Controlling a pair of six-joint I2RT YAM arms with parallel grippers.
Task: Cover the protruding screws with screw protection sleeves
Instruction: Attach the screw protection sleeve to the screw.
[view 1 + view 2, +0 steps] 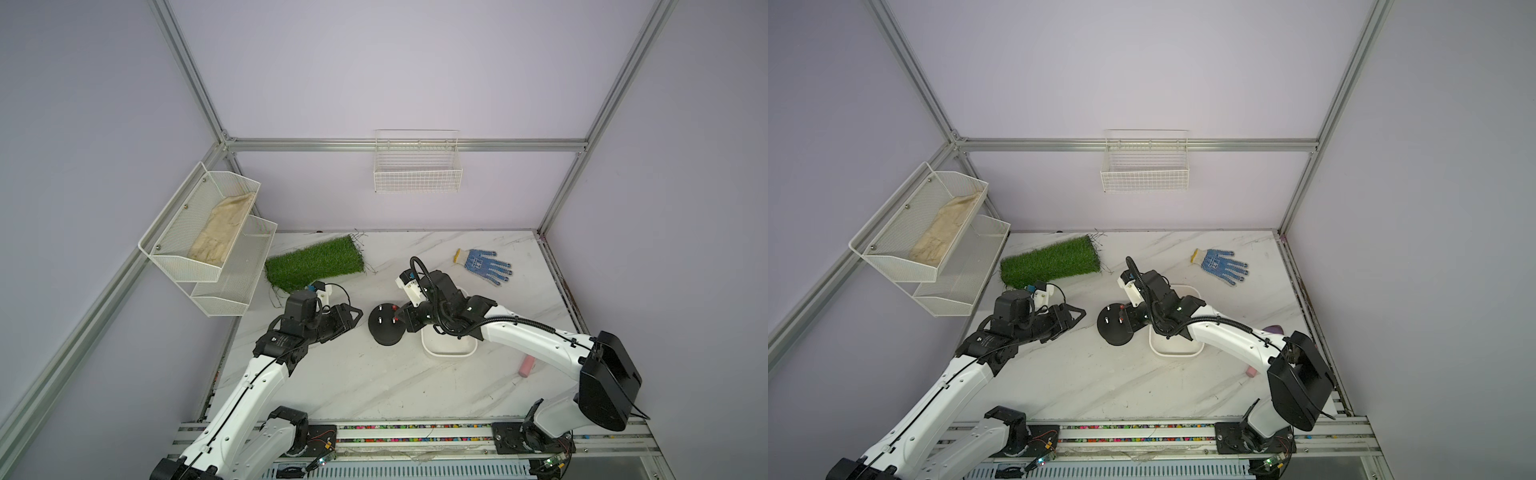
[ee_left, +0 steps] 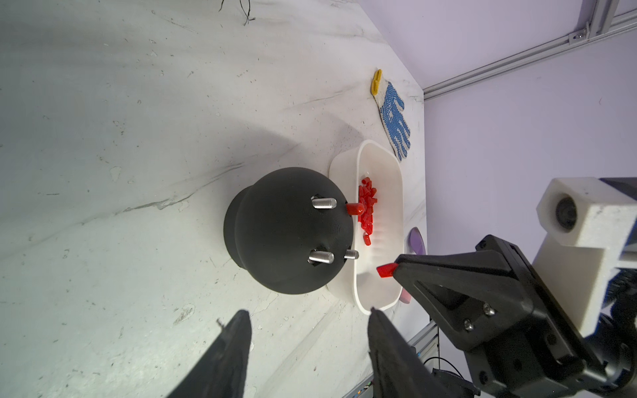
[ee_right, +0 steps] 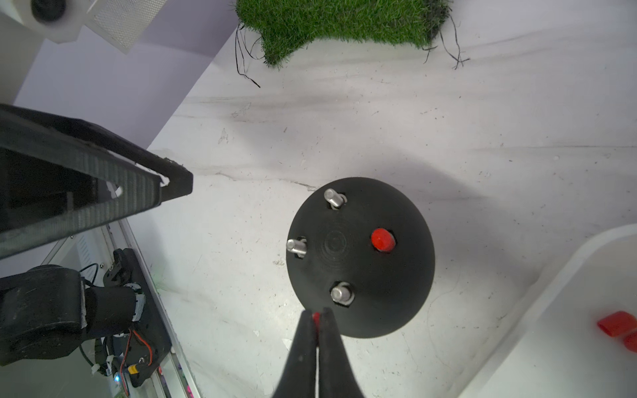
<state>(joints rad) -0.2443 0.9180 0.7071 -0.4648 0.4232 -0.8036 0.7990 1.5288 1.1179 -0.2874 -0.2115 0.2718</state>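
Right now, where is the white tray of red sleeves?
In a top view the white tray sits mid-table, just right of the black dome base and partly under the right arm.

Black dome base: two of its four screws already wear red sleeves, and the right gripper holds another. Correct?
No: only one screw wears a red sleeve; the right wrist view shows three bare screws. The right gripper does hold another sleeve.
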